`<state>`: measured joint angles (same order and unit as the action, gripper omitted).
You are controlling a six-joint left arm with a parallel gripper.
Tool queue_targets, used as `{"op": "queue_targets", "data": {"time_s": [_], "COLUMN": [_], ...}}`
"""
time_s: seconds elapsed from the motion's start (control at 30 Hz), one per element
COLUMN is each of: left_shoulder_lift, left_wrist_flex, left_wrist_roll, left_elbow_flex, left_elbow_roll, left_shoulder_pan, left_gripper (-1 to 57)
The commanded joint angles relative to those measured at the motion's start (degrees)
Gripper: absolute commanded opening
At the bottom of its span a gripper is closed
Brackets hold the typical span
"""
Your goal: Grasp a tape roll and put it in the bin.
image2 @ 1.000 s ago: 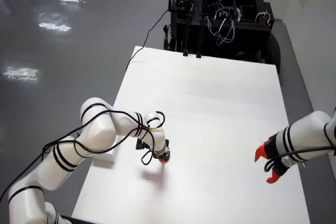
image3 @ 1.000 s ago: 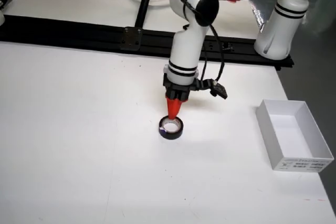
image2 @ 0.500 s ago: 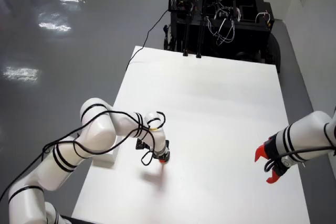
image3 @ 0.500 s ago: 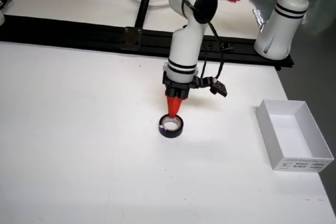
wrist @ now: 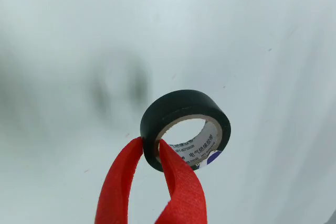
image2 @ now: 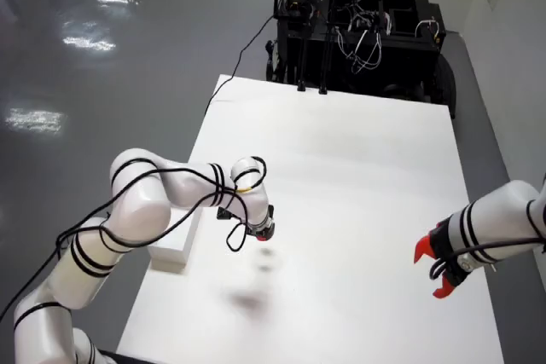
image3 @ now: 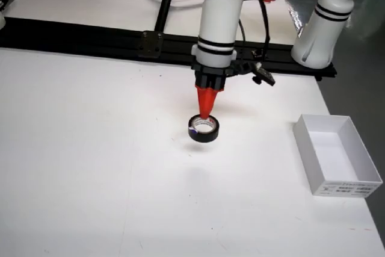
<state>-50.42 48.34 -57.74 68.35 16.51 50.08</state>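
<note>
Black tape roll [image3: 204,129]: held clear of the counter [image3: 90,167] in the side view, with a faint shadow on the surface below it; its pale core carries a printed label.
End effector [wrist: 151,153]: red fingers [wrist: 119,182] clamped on the roll's wall, one finger outside the ring and the other inside the core, as the view that rides on the end effector shows.
End effector orientation: pointing straight down in the side view, tips at the roll's upper rim.
Working arm [image3: 221,22]: white with black bands; a dark cable loops off the wrist.
Bin [image3: 337,154]: open white box standing on the counter, well apart from the roll, to its right in the side view; a label shows on its near wall.
View from above: end effector [image2: 264,231] lies near the counter's left edge, just beside the white bin [image2: 177,243]; the roll itself is too small and blurred to make out here, possibly the dark smudge under the wrist.
Second arm's end effector [image2: 432,267]: red-tipped, at the counter's right edge in the view from above, well apart from the roll.
</note>
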Motion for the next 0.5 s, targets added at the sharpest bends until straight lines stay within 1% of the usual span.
{"op": "queue_targets", "data": {"time_s": [0.03,0.17,0.33,0.5], "left_shoulder_lift": [18.5,22.8,23.8,24.4], "left_wrist_flex": [10.1,12.0,14.9,18.3], "left_wrist_roll": [-0.2,-0.1,0.7,-0.3], "left_elbow_flex": [12.2,15.2,15.8,15.9], "left_elbow_roll": [3.4,4.1,4.9,5.0], "left_shoulder_pan": [-7.0,-10.6,-13.6,-16.9], "left_gripper": [-0.5,-0.5,-0.5,-0.5]}}
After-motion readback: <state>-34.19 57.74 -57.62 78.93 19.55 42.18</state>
